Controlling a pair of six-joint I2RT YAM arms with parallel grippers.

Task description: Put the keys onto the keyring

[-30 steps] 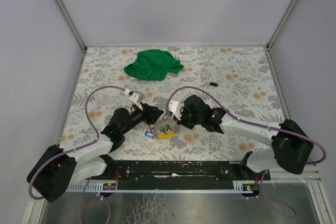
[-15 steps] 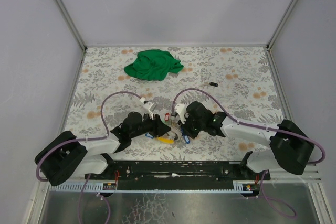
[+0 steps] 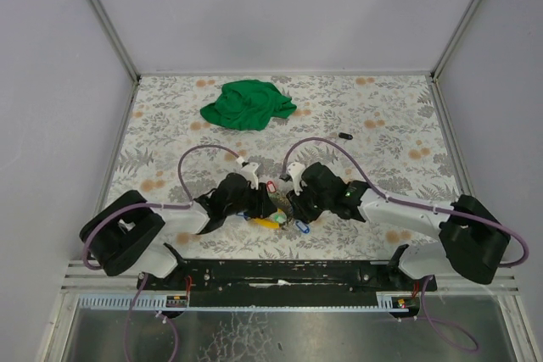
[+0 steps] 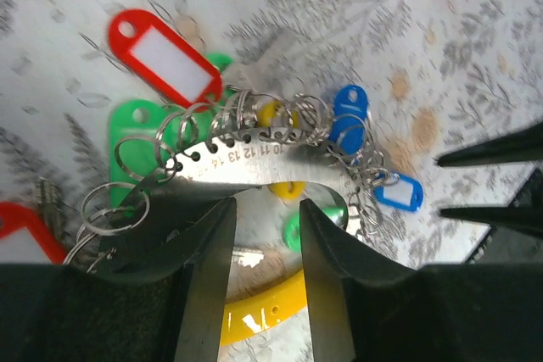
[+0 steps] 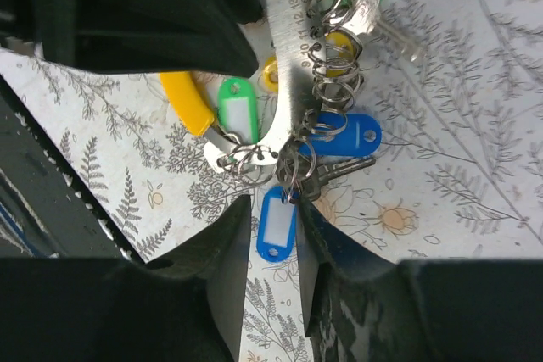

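Observation:
The keyring (image 4: 254, 154) is a curved grey metal band with numbered holes and a yellow grip (image 4: 263, 307). It lies on the table carrying several small rings with keys and tags: red (image 4: 165, 55), green (image 4: 136, 137) and blue (image 4: 397, 192). My left gripper (image 4: 265, 209) is open, its tips at the band's inner edge, and nothing is pinched. My right gripper (image 5: 273, 209) is open and straddles a blue tag (image 5: 276, 228) that lies flat beside a metal key (image 5: 339, 169). In the top view the left gripper (image 3: 254, 205) and right gripper (image 3: 293, 205) flank the bunch (image 3: 273, 219).
A crumpled green cloth (image 3: 246, 103) lies at the back of the floral table. A small black object (image 3: 344, 136) sits to the right of the middle. The table's near edge rail (image 3: 280, 269) runs just in front of the bunch.
The right gripper has gone from shut to open and let go of the bunch. Both grippers and the keyring have shifted toward the near edge, and the left arm swung right.

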